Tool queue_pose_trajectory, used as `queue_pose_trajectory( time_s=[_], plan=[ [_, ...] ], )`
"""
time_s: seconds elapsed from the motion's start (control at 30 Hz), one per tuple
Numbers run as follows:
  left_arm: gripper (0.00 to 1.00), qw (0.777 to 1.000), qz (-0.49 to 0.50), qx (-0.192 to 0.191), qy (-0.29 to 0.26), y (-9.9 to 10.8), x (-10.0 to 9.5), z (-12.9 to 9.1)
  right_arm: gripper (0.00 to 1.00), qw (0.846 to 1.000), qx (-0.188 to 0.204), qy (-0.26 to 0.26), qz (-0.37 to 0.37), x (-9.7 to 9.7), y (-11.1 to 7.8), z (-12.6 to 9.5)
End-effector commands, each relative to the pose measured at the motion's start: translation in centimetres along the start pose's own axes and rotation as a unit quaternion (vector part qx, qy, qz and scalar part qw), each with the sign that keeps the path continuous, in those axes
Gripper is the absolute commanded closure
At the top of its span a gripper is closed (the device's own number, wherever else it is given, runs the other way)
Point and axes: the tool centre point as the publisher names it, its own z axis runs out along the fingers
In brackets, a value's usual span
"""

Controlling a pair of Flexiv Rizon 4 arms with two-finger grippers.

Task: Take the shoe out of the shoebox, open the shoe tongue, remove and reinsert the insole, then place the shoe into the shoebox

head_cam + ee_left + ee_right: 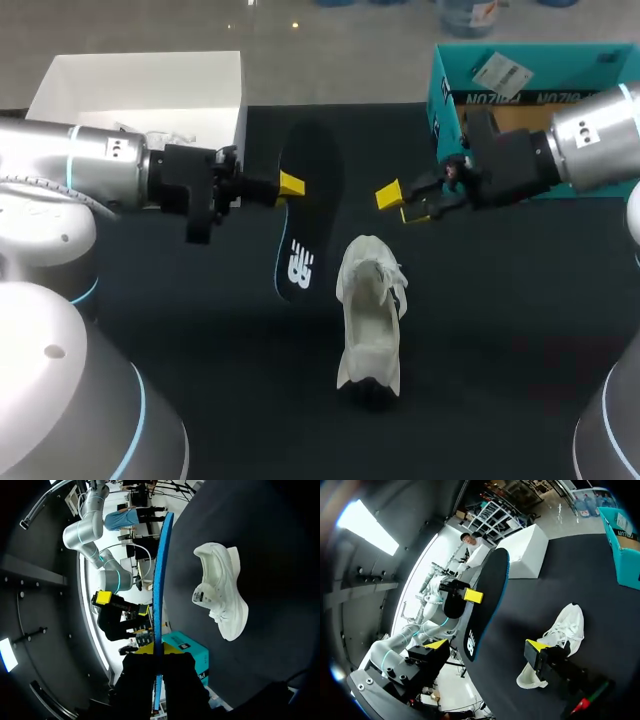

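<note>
My left gripper (pixel 289 185) is shut on the long edge of a black insole (pixel 303 225) with a blue underside and holds it above the table. In the left wrist view the insole (pixel 161 570) runs edge-on out from between the fingers of that gripper (pixel 159 652). My right gripper (pixel 400 203) stands open to the right of the insole, apart from it. In the right wrist view the insole (pixel 487 595) hangs ahead of the wide-open gripper (pixel 487 645). The white shoe (pixel 370 310) lies on the black table in front of both grippers, also visible as shoe (pixel 220 592) and shoe (pixel 560 632).
A teal shoebox (pixel 520 75) stands at the back right behind my right arm. An open white box (pixel 140 90) stands at the back left behind my left arm. The black table (pixel 500 330) surrounds the shoe.
</note>
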Motion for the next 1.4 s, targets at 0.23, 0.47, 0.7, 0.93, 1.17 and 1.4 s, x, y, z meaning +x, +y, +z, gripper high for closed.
queue_pose_trajectory(
  time_s=[0.23, 0.47, 0.7, 0.93, 1.17, 1.4],
  plan=[
    [1.00, 1.000, -0.002, -0.004, 0.007, -0.3, -0.2, -0.6, 0.00, 0.999, 0.030, -0.013, 0.001, 0.3, 0.6, -0.8],
    [1.00, 1.000, -0.004, 0.000, 0.015, -0.7, -0.2, -0.7, 0.00, 0.999, 0.030, -0.013, 0.001, 0.3, 0.6, -0.8],
    [1.00, 1.000, -0.006, 0.002, 0.020, -0.8, -0.1, -1.3, 0.00, 0.995, 0.056, 0.004, -0.083, -1.1, -0.2, -2.0],
    [1.00, 1.000, -0.010, 0.000, 0.023, -0.7, 0.2, -1.7, 0.00, 0.988, 0.069, -0.026, -0.133, -2.3, -2.0, -4.3],
    [1.00, 1.000, -0.011, 0.001, 0.026, -0.7, 0.3, -1.8, 0.00, 0.983, 0.085, -0.070, -0.147, -2.8, -3.0, -6.9],
    [1.00, 1.000, -0.010, 0.002, 0.028, -0.5, 0.4, -1.9, 0.00, 0.982, 0.110, -0.109, -0.109, -3.3, -3.0, -9.1]
  ],
)
